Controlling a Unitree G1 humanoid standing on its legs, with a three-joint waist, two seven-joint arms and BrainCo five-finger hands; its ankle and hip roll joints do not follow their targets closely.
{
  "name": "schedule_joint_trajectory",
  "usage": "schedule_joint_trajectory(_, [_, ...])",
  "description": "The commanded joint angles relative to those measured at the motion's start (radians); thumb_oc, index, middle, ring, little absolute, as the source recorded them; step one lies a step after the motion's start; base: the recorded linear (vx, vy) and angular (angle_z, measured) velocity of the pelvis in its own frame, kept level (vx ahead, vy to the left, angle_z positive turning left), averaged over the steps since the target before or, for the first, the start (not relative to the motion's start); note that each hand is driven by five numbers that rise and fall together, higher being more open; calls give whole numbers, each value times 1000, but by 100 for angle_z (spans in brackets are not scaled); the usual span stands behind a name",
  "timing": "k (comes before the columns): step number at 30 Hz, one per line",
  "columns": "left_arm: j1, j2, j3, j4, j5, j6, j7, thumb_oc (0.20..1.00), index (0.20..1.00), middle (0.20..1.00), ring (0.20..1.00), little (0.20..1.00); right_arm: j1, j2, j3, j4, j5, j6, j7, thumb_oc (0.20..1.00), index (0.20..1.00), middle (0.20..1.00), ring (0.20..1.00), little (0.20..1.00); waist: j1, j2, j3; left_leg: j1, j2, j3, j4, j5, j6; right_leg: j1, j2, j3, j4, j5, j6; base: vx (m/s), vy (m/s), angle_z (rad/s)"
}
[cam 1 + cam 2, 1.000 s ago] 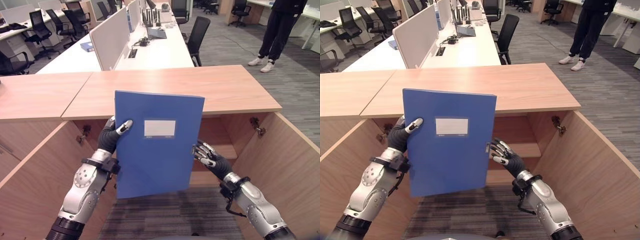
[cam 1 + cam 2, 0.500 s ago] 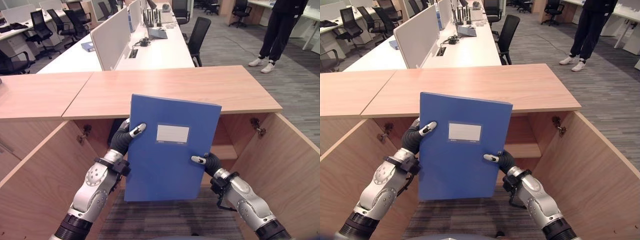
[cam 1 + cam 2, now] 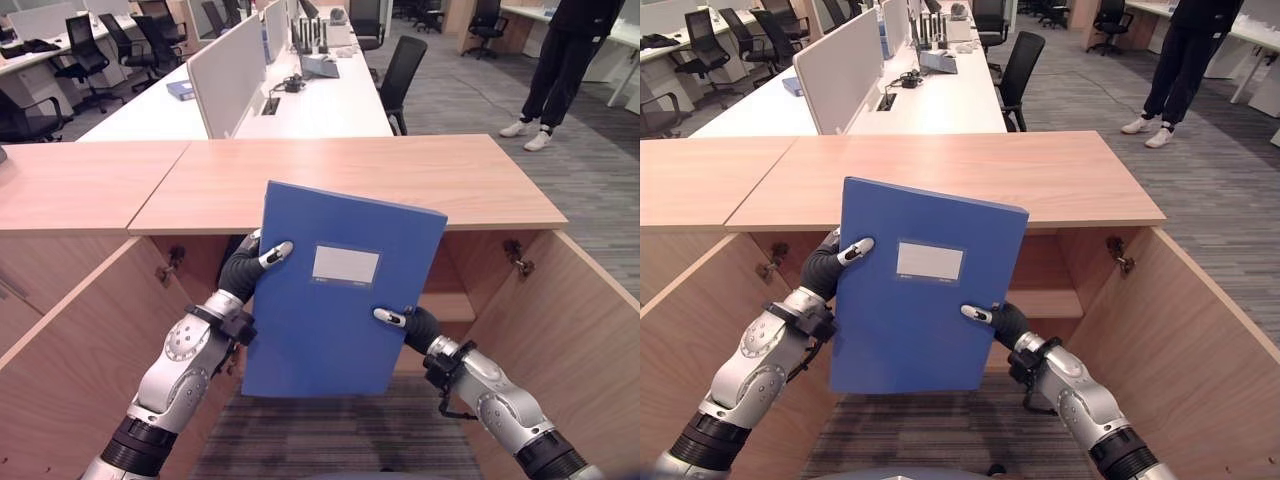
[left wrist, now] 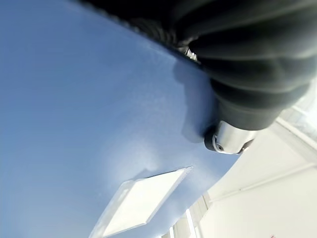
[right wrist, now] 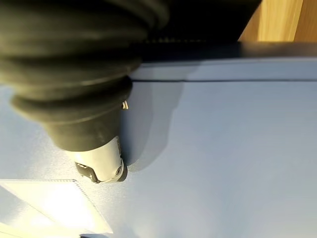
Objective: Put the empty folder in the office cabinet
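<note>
Right hand (image 3: 405,322) now clamps the blue folder (image 3: 335,290) too, thumb on the front cover; a second ago it hung free beside it. Left hand (image 3: 252,268) pinches the other edge. Folder upright, in front of open cabinet (image 3: 460,285), not yet inside.

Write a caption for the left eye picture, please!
Both hands, left and right, hold a blue folder before the open cabinet.

An open-plan office. Rows of white tables (image 3: 330,100) split by a grey divider screen (image 3: 228,72), with black swivel chairs (image 3: 402,68) pulled up and grey carpet (image 3: 600,180) underfoot. Nearer, a low wooden cabinet (image 3: 350,180) with doors (image 3: 570,320) swung open; beyond, a person (image 3: 560,60) standing in the aisle.
</note>
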Motion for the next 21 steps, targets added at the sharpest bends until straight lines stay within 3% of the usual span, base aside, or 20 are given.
schedule_joint_trajectory(1, [-131, -43, -96, -76, -62, -47, -117, 200, 200, 200, 200, 200, -119, 94, 93, -77, 35, -7, 104, 200, 200, 200, 200, 200, -2, -39, 12, 10, 3, 5, 13, -67, -5, 53, -83, 22, 41, -143, 96, 0, 0, 0])
schedule_joint_trajectory(10, [-95, -47, -60, -69, -23, -46, -128, 200, 200, 200, 200, 200, -100, 102, 74, -81, 10, -3, 115, 200, 200, 200, 200, 200, 1, -40, 8, 10, 4, 4, 13, -67, -6, 56, -80, 20, 38, -145, 93, 0, 0, 0])
schedule_joint_trajectory(11, [-89, -45, -52, -61, -5, -48, -124, 501, 501, 501, 501, 501, -97, 99, 66, -78, -6, -6, 113, 200, 200, 200, 200, 200, 2, -40, 8, 9, 5, 5, 13, -67, -6, 56, -80, 19, 38, -145, 92, 0, 0, 0])
schedule_joint_trajectory(12, [-81, -43, -42, -53, 10, -49, -120, 856, 856, 856, 856, 856, -91, 96, 54, -71, -26, -7, 106, 200, 200, 200, 200, 200, 2, -40, 9, 9, 5, 4, 13, -67, -6, 55, -80, 19, 38, -145, 92, 0, 0, 0])
schedule_joint_trajectory(13, [-59, -44, -23, -32, 40, -48, -109, 1000, 1000, 1000, 1000, 1000, -73, 96, 25, -45, -67, -17, 85, 200, 200, 200, 200, 200, 2, -39, 8, 7, 6, 2, 13, -67, -7, 56, -79, 17, 38, -146, 92, 0, 0, 0])
schedule_joint_trajectory(18, [33, -24, 80, 40, 144, -59, -73, 1000, 1000, 1000, 1000, 1000, 40, 130, -115, 86, -105, -40, 2, 200, 200, 200, 200, 200, 1, -36, 12, 0, 9, -5, 13, -64, -10, 51, -75, 13, 41, -149, 91, 27, -44, 6])
schedule_joint_trajectory(21, [95, 6, 138, 78, 154, -60, -119, 1000, 1000, 1000, 1000, 1000, 102, 142, -187, 144, -111, -39, -4, 200, 200, 200, 200, 200, -3, -32, 12, -5, 12, -5, 13, -62, -15, 47, -72, 12, 40, -150, 92, 13, -40, 6])
